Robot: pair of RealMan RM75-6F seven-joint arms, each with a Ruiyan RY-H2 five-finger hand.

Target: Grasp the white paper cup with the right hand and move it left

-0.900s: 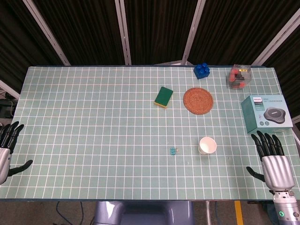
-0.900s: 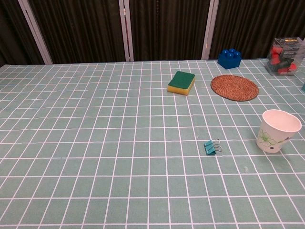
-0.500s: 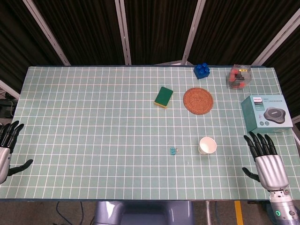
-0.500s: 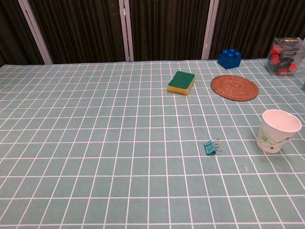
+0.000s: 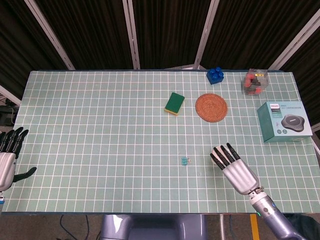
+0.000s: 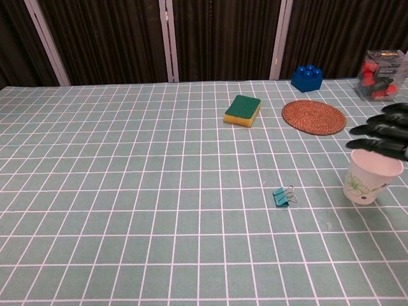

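Observation:
The white paper cup (image 6: 370, 180) with a green flower print stands upright at the right of the chest view. In the head view it is hidden under my right hand (image 5: 234, 167), which hovers over it, palm down, fingers straight and apart. The chest view shows the dark fingertips (image 6: 382, 137) just above the cup's rim; I cannot tell whether they touch it. My left hand (image 5: 7, 155) is open at the table's left edge, holding nothing.
A small teal binder clip (image 6: 282, 196) lies left of the cup. Farther back are a green-and-yellow sponge (image 5: 174, 103), a round woven coaster (image 5: 211, 107), a blue block (image 5: 215, 76), a clear box of red parts (image 5: 255, 82) and a teal speaker box (image 5: 285, 121).
My right hand has swung left from the table's right edge to above the cup, covering it in the head view. The cup has not moved. The left hand barely shifted.

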